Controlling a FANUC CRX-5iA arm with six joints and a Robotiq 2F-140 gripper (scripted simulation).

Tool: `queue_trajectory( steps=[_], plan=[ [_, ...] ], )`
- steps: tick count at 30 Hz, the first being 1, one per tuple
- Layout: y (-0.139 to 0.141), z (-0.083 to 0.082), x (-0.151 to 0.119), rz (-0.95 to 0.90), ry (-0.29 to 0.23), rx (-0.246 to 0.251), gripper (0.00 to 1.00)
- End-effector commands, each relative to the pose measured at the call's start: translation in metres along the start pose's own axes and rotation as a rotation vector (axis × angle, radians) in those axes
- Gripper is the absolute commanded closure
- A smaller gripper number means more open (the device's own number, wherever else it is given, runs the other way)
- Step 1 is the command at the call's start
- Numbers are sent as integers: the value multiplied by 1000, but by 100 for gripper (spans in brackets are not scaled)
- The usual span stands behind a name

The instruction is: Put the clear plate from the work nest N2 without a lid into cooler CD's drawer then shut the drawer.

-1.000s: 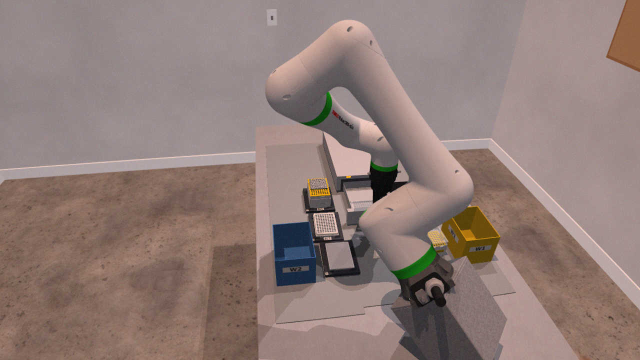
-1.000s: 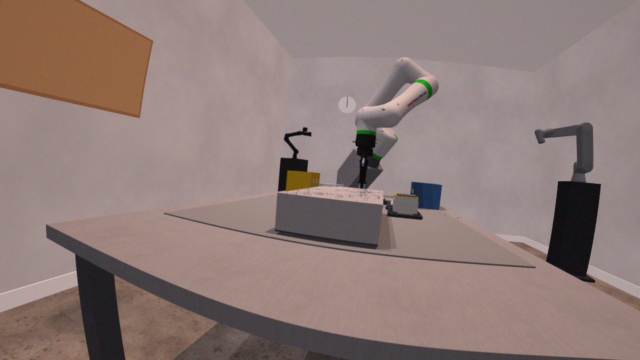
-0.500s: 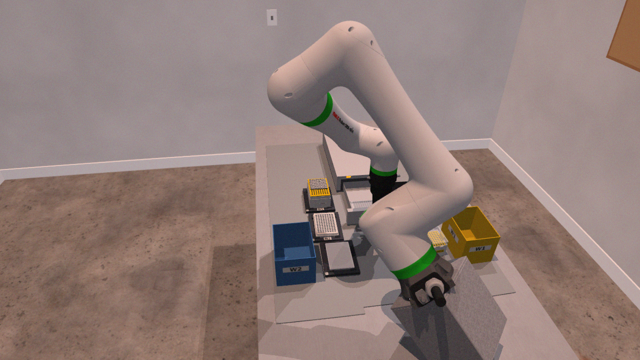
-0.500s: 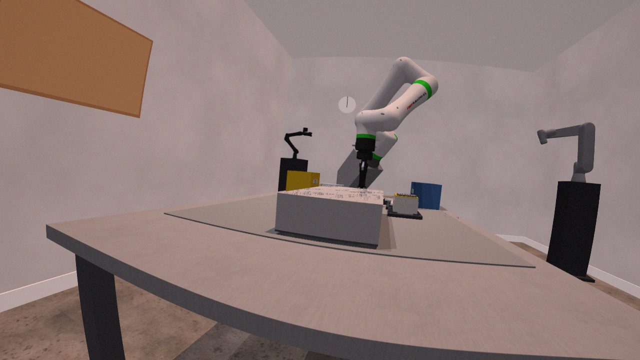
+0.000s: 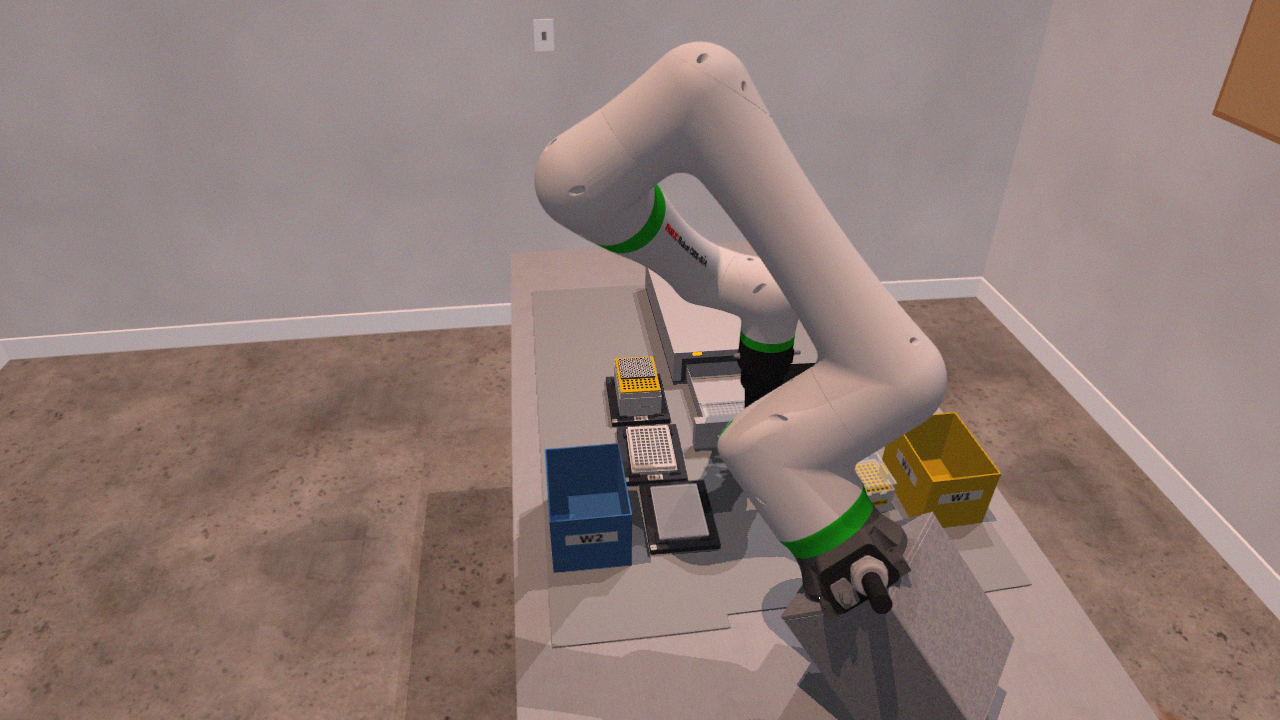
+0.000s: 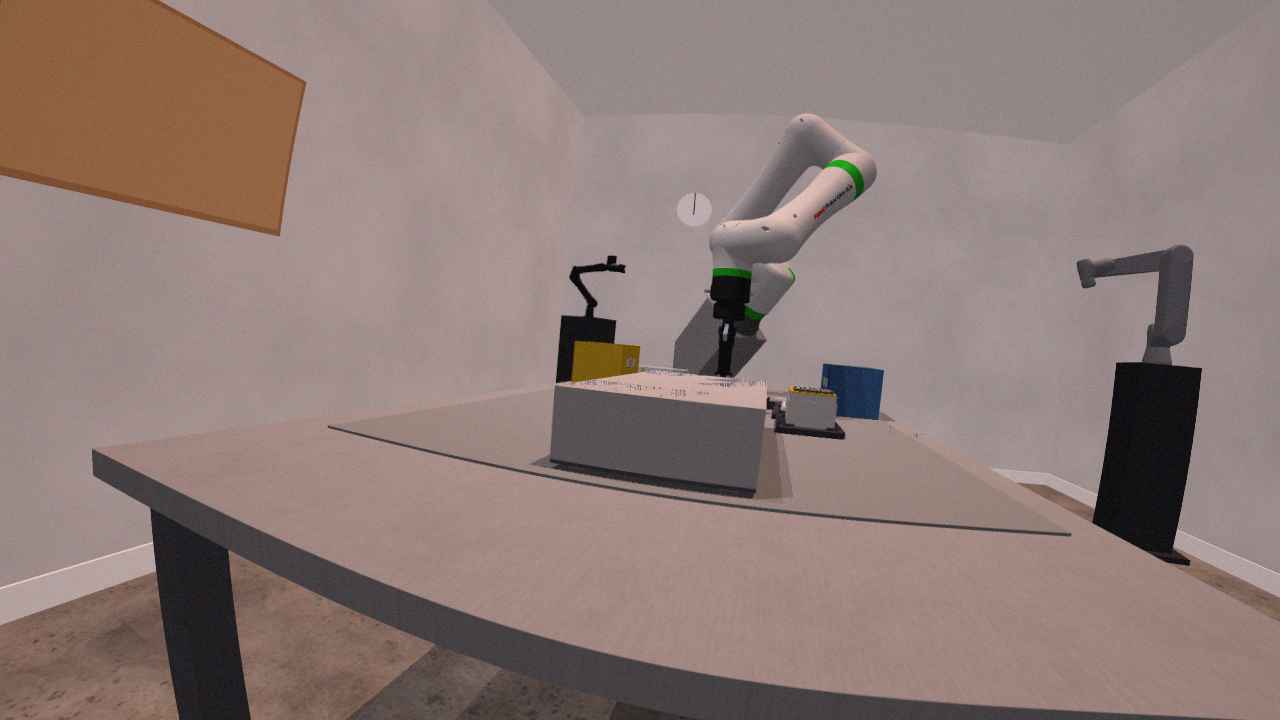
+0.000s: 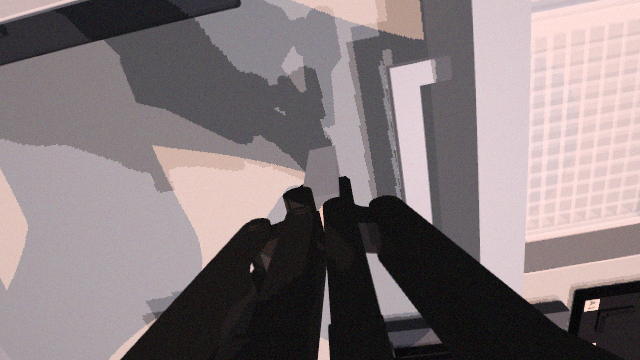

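Note:
The cooler CD has its drawer pulled out toward the arm's base, and its lamp glows amber. A clear well plate lies flat in the drawer, long side across it; it also shows in the top view. My gripper is shut and empty. It hangs low on the base side of the drawer front, a little off the pale bar handle. In the exterior view the gripper points down behind the cooler. In the top view my own arm hides the fingers.
Left of the drawer stands a row of black nests: a yellow tip box, a white well plate, and a flat grey-topped one. A blue bin W2 stands left of them. A yellow bin W1 stands right of the arm.

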State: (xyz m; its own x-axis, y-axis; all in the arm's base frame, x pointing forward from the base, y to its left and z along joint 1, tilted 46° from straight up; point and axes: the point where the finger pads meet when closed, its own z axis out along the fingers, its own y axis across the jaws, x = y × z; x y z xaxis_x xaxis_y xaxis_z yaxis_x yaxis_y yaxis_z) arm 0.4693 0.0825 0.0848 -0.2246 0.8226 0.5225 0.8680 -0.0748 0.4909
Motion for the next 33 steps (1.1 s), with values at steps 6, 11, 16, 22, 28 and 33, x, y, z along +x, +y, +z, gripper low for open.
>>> queue_trajectory(
  steps=[6,11,16,22,28,33],
  plan=[
    [0,0,0,0,0,0,100],
    [0,0,0,0,0,0,100],
    [0,0,0,0,0,0,100],
    [0,0,0,0,0,0,100],
    [1,0,0,0,0,0,100],
    [8,0,0,0,0,0,100]
  ],
)
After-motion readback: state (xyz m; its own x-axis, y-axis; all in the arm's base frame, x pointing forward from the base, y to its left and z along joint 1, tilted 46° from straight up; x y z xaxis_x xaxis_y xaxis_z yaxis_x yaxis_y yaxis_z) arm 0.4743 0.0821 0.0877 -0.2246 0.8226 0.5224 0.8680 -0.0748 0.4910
